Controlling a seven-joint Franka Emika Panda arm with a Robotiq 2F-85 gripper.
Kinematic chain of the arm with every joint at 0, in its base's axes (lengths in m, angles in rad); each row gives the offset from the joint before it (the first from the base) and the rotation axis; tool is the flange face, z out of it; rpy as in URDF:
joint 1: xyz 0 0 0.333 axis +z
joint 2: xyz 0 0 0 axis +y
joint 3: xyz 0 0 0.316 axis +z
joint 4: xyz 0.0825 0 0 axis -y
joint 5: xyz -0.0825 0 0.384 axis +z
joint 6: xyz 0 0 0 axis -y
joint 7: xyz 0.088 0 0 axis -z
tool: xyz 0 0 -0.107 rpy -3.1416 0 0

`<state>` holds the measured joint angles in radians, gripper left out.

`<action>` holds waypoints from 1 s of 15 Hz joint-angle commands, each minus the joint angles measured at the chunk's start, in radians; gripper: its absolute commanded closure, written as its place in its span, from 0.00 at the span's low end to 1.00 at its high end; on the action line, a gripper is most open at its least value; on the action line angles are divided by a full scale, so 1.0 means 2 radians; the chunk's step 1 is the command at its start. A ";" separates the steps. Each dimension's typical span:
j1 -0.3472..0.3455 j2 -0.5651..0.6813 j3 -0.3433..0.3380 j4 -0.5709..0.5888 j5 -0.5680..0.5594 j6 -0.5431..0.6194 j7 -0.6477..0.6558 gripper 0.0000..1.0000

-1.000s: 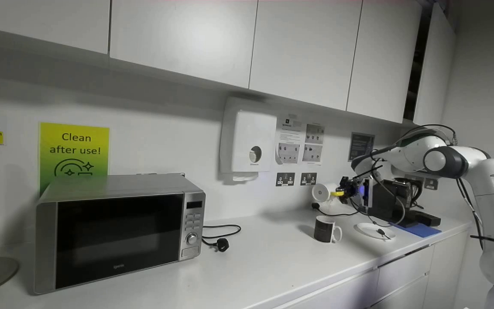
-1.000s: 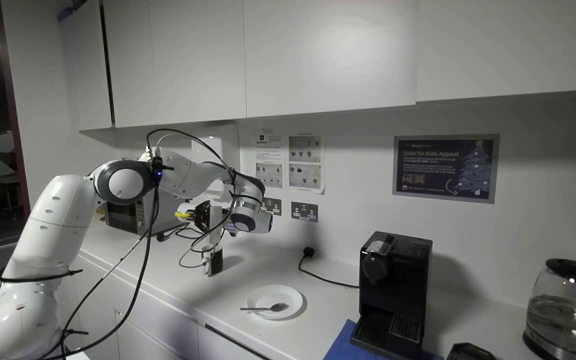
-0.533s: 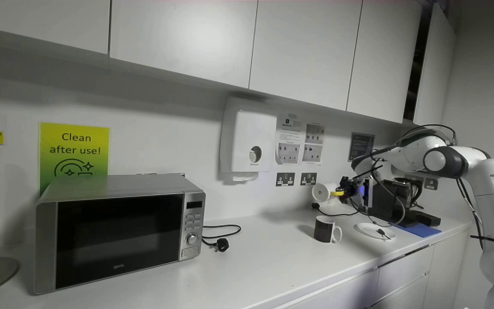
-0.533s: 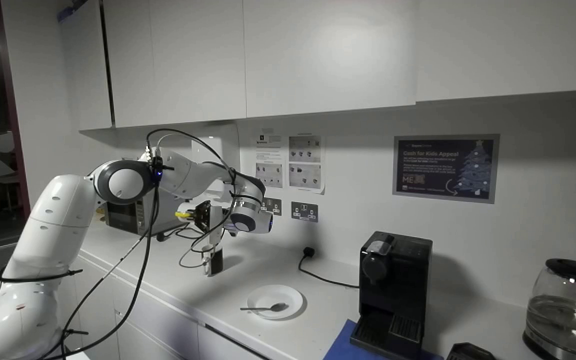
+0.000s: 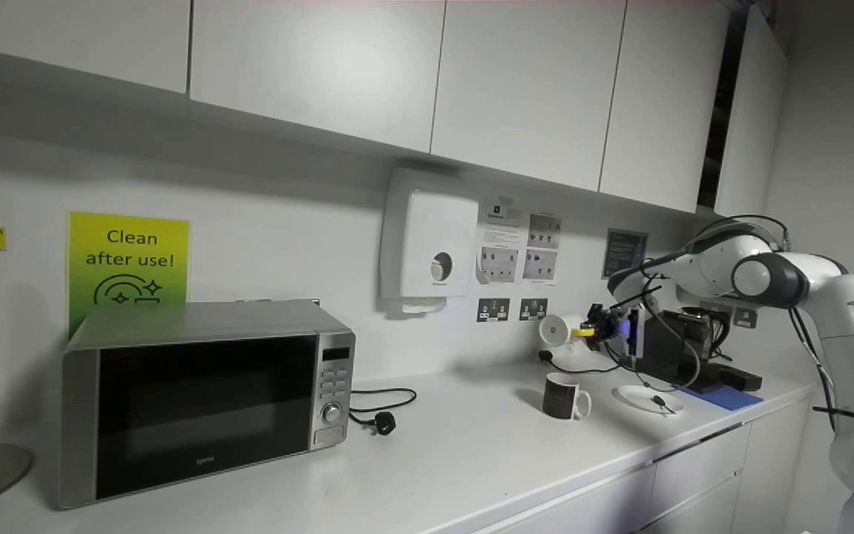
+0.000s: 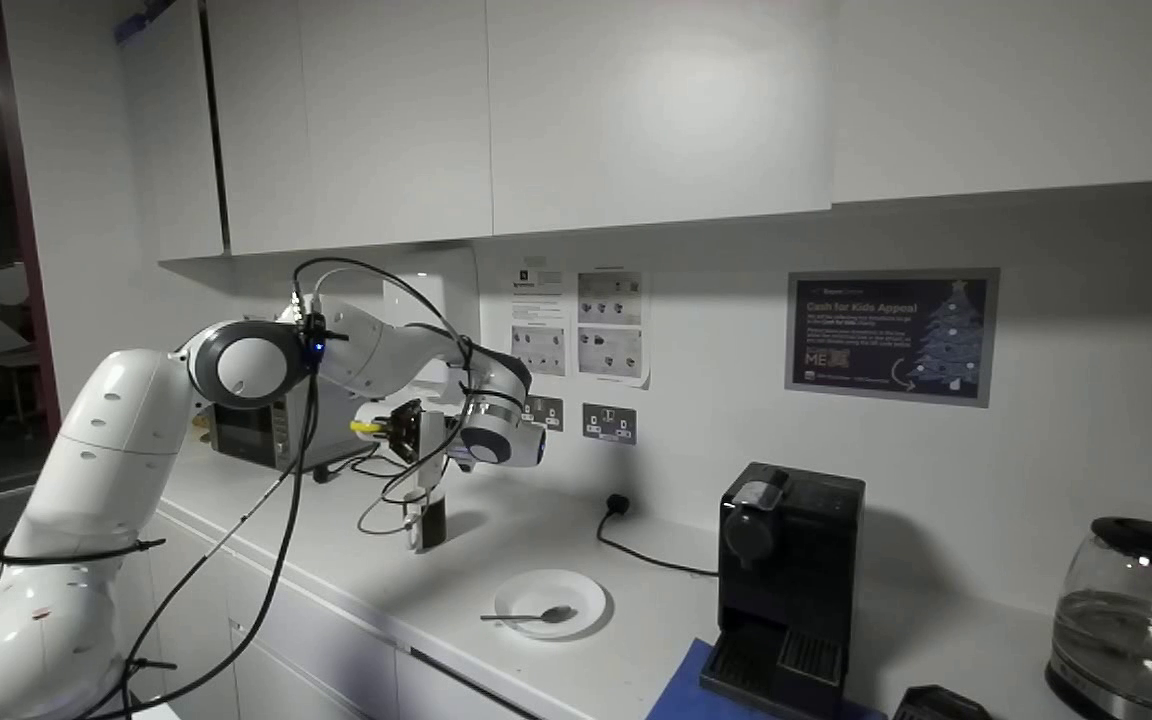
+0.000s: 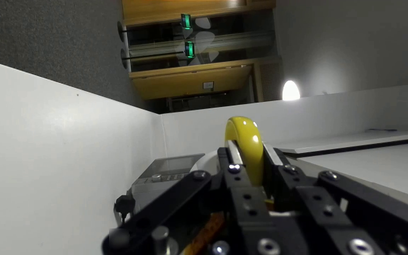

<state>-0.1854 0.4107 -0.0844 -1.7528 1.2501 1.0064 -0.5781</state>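
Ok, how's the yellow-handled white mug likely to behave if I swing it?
The gripper pinches only the yellow handle, so the white mug may pivot there. The handle's bright highlights suggest a glossy surface that could slip. The mug's smooth, round body is probably stiff, and might chip if knocked.

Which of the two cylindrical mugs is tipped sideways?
The white mug with the yellow handle, in the black gripper; the black-and-white mug stands upright on the white countertop.
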 commanded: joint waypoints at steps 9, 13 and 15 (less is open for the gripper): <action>-0.010 0.016 -0.001 0.026 0.029 -0.055 0.004 0.95; -0.010 0.017 -0.002 0.027 0.032 -0.055 0.004 0.95; -0.011 0.018 -0.001 0.028 0.034 -0.055 0.004 0.95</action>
<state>-0.1861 0.4192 -0.0874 -1.7510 1.2809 0.9720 -0.5781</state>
